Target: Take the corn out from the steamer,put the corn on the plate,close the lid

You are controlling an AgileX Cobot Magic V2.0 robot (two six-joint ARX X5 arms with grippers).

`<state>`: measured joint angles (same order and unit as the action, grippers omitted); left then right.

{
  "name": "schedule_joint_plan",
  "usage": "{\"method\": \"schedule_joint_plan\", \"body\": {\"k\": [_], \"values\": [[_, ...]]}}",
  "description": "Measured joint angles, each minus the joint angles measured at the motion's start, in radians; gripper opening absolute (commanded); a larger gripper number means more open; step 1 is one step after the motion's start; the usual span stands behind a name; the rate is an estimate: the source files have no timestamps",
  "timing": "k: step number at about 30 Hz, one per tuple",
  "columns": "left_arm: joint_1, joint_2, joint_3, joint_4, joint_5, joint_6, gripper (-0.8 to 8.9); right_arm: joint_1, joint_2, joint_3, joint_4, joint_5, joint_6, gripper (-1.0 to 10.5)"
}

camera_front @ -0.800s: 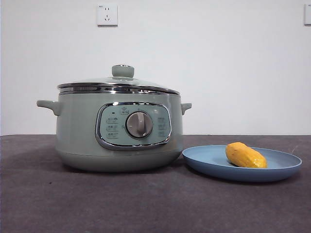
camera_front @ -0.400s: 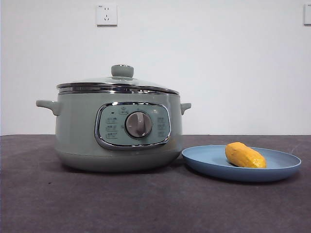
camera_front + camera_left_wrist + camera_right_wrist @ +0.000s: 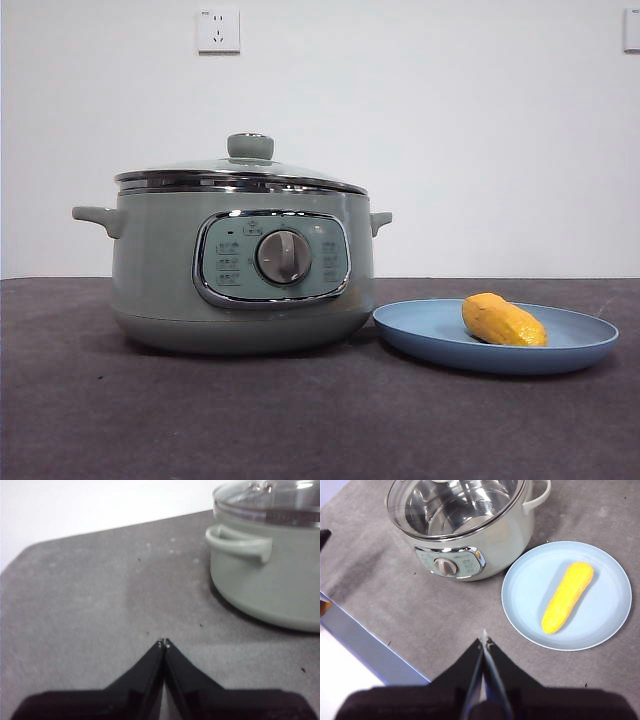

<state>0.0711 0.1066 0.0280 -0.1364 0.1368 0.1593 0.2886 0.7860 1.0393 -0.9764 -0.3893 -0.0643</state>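
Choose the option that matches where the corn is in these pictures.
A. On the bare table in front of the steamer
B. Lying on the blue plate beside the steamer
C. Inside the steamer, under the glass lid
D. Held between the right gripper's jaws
B: the corn lies on the plate next to the steamer, whose lid is on; both grippers are shut and hold nothing.
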Motion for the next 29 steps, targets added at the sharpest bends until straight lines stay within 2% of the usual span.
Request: {"method": "schedule_joint_plan", "body": {"k": [6, 27, 29], "values": [[0.000, -0.100, -0.011, -0.040, -0.003, -0.043, -0.04, 0.000, 0.000, 0.000, 0.000, 0.000, 0.000, 0.0], [0.005, -0.102, -0.011, -0.039, -0.003, -0.056, -0.04, 0.000, 0.000, 0.000, 0.000, 0.000, 0.000, 0.0], [0.005, -0.102, -0.011, -0.039, -0.003, -0.056, -0.04, 0.000, 0.000, 0.000, 0.003, 0.025, -0.009, 0.0]]}}
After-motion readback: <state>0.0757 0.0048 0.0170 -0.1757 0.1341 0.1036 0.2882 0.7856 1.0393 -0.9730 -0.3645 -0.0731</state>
